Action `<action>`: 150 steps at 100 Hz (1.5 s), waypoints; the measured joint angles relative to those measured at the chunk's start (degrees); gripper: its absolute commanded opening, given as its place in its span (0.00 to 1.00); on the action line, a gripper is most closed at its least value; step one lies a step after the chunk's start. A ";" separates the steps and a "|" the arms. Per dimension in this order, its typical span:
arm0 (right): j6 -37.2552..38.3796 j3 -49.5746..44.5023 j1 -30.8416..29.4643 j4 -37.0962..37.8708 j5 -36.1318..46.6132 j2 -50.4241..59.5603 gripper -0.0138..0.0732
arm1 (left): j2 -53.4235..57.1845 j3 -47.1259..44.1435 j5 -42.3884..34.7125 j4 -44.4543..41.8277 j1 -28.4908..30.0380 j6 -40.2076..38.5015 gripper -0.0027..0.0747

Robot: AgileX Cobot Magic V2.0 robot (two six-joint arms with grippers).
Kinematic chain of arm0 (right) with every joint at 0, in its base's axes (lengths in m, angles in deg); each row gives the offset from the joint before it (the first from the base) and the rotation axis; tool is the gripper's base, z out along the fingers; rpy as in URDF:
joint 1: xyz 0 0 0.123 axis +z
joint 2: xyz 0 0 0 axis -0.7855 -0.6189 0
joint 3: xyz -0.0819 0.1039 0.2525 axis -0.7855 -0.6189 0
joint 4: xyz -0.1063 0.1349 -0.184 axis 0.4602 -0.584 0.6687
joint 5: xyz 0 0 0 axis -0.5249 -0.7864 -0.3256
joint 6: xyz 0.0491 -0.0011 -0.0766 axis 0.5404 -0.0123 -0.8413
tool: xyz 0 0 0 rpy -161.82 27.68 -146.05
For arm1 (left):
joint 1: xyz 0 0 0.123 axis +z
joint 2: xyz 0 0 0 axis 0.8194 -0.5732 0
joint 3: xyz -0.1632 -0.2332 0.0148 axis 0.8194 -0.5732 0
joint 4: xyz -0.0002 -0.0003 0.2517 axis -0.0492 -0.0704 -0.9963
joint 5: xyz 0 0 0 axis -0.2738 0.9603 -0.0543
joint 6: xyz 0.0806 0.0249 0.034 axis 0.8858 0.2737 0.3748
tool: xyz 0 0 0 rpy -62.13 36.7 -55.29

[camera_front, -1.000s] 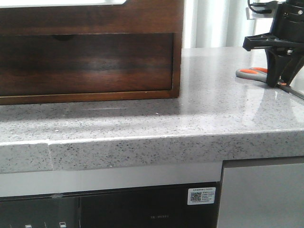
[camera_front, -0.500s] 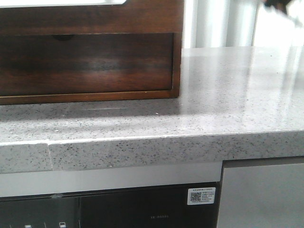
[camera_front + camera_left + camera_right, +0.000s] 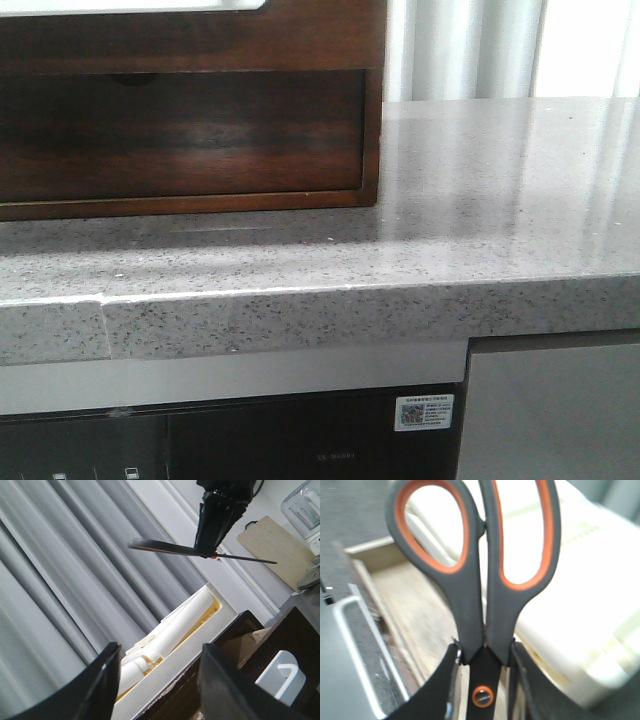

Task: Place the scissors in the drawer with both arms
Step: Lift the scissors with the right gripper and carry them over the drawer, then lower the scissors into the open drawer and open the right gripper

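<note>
The scissors [image 3: 485, 580], with orange-and-grey loop handles, are clamped near their pivot between my right gripper's [image 3: 484, 656] fingers. The handles point away from the wrist. In the left wrist view the right gripper [image 3: 212, 535] hangs high up with the scissors [image 3: 160, 546] seen edge-on and level. My left gripper [image 3: 159, 652] is open and empty, above the cabinet top. The dark brown drawer [image 3: 180, 130] is pulled open on the far side of its cabinet at the front view's left, its finger notch [image 3: 130, 78] in the top edge. Neither gripper shows in the front view.
A grey speckled counter [image 3: 480, 190] runs right of the cabinet. A white tray with pale rolls [image 3: 180, 625] lies on the cabinet top. Grey curtains [image 3: 60, 570] hang behind. A wooden board [image 3: 275, 545] leans at the wall.
Earlier the right gripper stood over the scissors on the counter at the right. It has since risen out of the front view, taking the scissors with it.
</note>
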 measured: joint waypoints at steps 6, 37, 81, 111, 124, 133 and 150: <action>-3.31 0.09 2.97 -0.03 1.57 -0.36 0.08 | 0.00 0.00 0.00 0.00 0.00 0.00 0.47; -12.16 0.09 9.85 -0.28 5.15 -9.26 0.08 | 0.00 0.00 0.00 0.00 0.00 0.00 0.47; -12.99 0.09 9.97 0.91 8.66 -18.58 0.08 | 0.00 0.00 0.00 0.00 0.00 0.00 0.47; -13.10 0.09 10.14 2.24 9.21 -18.58 0.17 | 0.00 0.00 0.00 0.00 0.00 0.00 0.47; -13.10 0.09 10.23 3.11 9.21 -18.58 0.43 | 0.00 0.00 0.00 0.00 0.00 0.00 0.47; -13.10 0.09 10.23 3.65 9.10 -18.58 0.50 | 0.00 0.00 0.00 0.00 0.00 0.00 0.47; -13.10 0.09 10.23 3.74 9.00 -18.58 0.50 | 0.00 0.00 0.00 0.00 0.00 0.00 0.47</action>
